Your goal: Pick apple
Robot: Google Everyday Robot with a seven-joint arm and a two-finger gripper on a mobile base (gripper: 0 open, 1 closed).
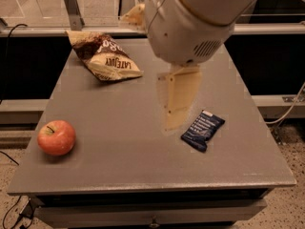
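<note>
The apple (56, 137) is round and red with yellowish patches and a short dark stem. It sits near the front left corner of the grey table (124, 171). My gripper (177, 101) hangs below the big white arm housing (190, 23), over the middle of the table. It is well to the right of the apple and a little farther back, and it does not touch the apple. It holds nothing that I can see.
A brown and cream chip bag (105, 56) lies at the back left of the table. A dark blue snack bar (203, 130) lies right of centre, just beside the gripper. A metal rail and posts (71, 6) run behind the table.
</note>
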